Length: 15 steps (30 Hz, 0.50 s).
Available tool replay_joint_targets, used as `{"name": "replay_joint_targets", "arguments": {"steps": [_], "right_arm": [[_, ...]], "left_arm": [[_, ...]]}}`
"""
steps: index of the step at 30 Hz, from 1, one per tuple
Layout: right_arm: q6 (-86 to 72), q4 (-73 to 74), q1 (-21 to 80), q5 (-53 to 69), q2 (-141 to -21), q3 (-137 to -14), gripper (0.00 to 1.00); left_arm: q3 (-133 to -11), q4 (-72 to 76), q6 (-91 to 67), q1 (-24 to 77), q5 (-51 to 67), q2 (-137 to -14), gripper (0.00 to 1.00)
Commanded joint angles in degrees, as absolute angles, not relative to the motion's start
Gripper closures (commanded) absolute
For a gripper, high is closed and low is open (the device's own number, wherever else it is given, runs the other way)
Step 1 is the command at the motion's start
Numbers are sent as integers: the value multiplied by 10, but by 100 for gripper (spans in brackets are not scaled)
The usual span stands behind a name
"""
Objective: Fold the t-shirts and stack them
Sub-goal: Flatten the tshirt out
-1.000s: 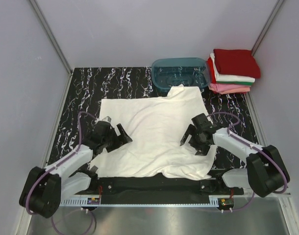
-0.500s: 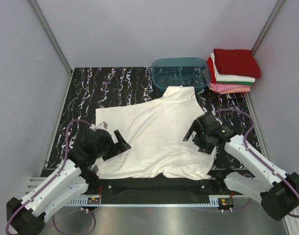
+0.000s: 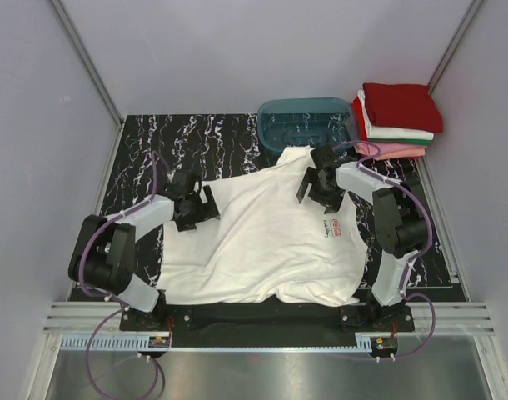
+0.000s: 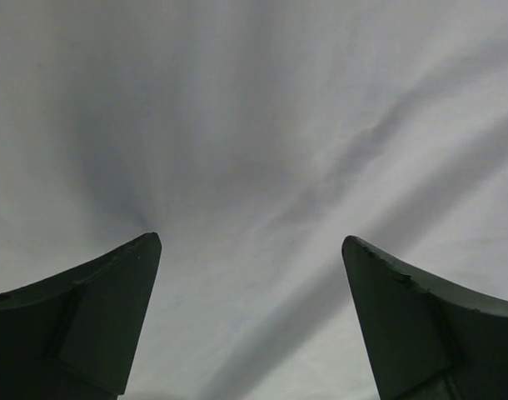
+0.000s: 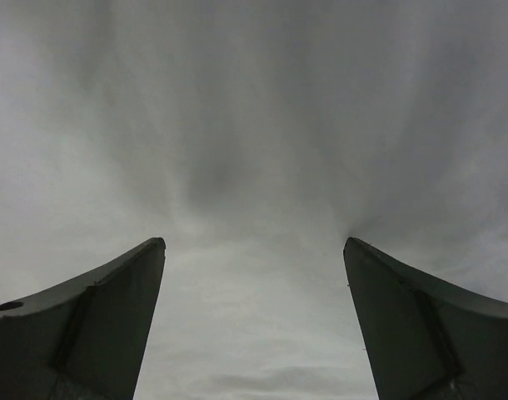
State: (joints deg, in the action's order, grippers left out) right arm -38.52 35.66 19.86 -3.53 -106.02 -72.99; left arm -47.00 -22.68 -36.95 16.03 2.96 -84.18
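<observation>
A white t-shirt (image 3: 262, 237) lies spread on the black marbled table (image 3: 146, 150), a small red logo (image 3: 336, 227) showing near its right side. My left gripper (image 3: 200, 207) is over the shirt's far left part, open. My right gripper (image 3: 314, 192) is over the far right part near the collar end, also open. In the left wrist view the left gripper (image 4: 250, 242) has only white cloth (image 4: 262, 125) between its spread fingers; the right gripper (image 5: 254, 243) likewise faces plain cloth (image 5: 254, 125). A stack of folded t-shirts (image 3: 397, 121), dark red on top with white and pink below, sits at the far right corner.
A translucent teal tub (image 3: 306, 125) stands at the back, just beyond the shirt's far tip and left of the stack. Grey walls enclose the table on three sides. A metal rail (image 3: 262, 333) runs along the near edge by the arm bases.
Both grippers have moved from the near half of the shirt to its far half. The shirt has shifted and its red logo, covered before, now shows.
</observation>
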Motion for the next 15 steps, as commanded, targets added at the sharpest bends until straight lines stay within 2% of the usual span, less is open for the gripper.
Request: {"name": "replay_joint_targets", "arguments": {"steps": [1,10,15], "right_arm": [[-360,333,202,-35,-1070,-727,5],[-495,244,214,-31,-979,-455,4],[-535,268,231,-44,-896,-408,1]], "left_arm": [[-485,-179,-337,160,73,-888,4],[-353,-129,-366,160,73,-847,4],[-276,-120,-382,161,83,-777,4]]}}
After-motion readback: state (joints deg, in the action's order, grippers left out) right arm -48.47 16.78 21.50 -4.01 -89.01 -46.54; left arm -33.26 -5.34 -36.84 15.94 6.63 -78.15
